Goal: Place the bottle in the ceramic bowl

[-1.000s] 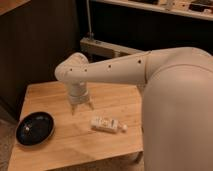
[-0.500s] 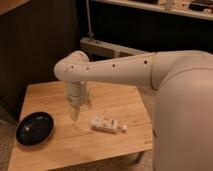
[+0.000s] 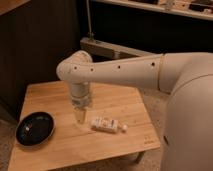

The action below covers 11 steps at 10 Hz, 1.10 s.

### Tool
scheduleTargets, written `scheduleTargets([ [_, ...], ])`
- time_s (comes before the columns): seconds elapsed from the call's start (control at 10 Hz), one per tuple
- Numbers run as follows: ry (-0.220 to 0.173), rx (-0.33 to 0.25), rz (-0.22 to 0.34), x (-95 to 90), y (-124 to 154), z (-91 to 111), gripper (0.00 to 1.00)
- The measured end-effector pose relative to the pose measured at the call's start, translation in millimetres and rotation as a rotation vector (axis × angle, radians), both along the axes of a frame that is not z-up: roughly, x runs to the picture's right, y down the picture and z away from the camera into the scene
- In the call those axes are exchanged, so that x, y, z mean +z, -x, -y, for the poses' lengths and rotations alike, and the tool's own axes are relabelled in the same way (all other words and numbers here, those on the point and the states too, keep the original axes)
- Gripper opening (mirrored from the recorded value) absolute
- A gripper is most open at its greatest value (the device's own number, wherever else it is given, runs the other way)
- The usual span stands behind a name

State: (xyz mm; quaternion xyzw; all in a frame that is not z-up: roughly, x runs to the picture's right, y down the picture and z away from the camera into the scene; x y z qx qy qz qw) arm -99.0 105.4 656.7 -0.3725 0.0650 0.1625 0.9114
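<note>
The bottle [image 3: 105, 124] lies on its side on the wooden table [image 3: 117, 100], its rounded cap pointing right toward the table's near-right corner. It sits in the same spot as a second ago; nothing has touched it.

What changes is the gripper [image 3: 80, 116]. Over the last second it rises slightly and now hangs well above the tabletop, just left of the bottle's base end, apart from it. Its fingers stand apart with nothing between them, as they did throughout. The arm [image 3: 120, 70] reaches in from the right and bends down at the wrist above this spot.

The ceramic bowl [image 3: 35, 129], black and glossy, rests near the table's left front edge, well apart from the bottle, with the gripper between the two. It looks empty apart from small glints.

By my reading, this is the approach to the pick: the lowering is still to come, and the gripper is offset to the left of the bottle. It likely needs a short shift right to straddle the body before closing. The lift and the carry to the bowl are not yet begun.
</note>
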Motion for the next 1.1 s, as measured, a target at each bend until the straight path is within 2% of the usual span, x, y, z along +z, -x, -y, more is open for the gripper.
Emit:
scheduleTargets([
  [0.1, -0.005, -0.002, -0.008, 0.7, 0.3, -2.8, 0.65],
  [0.3, -0.015, 0.023, 0.019, 5.4, -2.5, -22.0, 0.65],
  [0.5, -0.031, 0.056, 0.040, 11.7, -25.6, -58.3, 0.65],
  [0.8, -0.042, 0.085, 0.031, 18.5, -79.3, -110.9, 0.65],
  [1.1, -0.040, 0.090, 0.034, 18.3, -83.1, -118.1, 0.65],
])
